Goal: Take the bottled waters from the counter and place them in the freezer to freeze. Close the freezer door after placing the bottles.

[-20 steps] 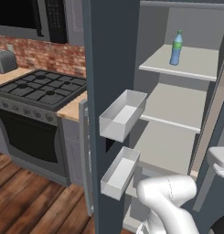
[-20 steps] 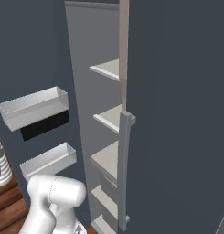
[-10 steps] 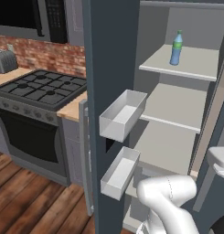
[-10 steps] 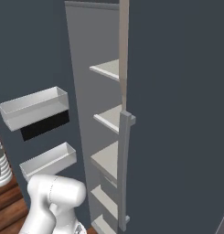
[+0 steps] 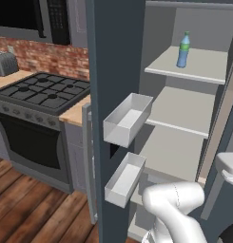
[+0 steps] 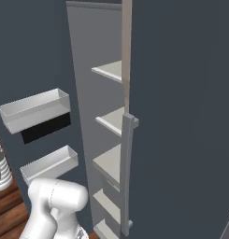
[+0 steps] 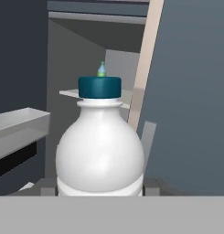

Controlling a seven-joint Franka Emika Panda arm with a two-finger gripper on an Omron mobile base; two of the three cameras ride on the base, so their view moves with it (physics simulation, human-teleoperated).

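Standing open, the freezer (image 5: 184, 123) shows its pale grey shelves, with the blue-tinted bottle (image 5: 183, 49) upright on an upper shelf (image 5: 203, 66), green cap on top. The freezer door (image 5: 113, 71) is swung out toward the camera in the left base view, two white bins (image 5: 127, 118) fixed to its inner face, one above the other. Beside it, the black gas stove (image 5: 37, 92) sits against a brick wall, with a strip of the tan counter (image 5: 77, 111) between stove and door. In the right base view, the long grey bar handle (image 6: 126, 172) runs down the edge of a dark slate panel. The white arm (image 5: 175, 209) rises at the bottom of both base views. In the hand view, the whitish bottle (image 7: 100, 151) with its blue cap stands upright right in front of the camera, the gripper clamped on it low down, its fingertips showing on either side of the bottle's body. The far bottle appears small above the cap.
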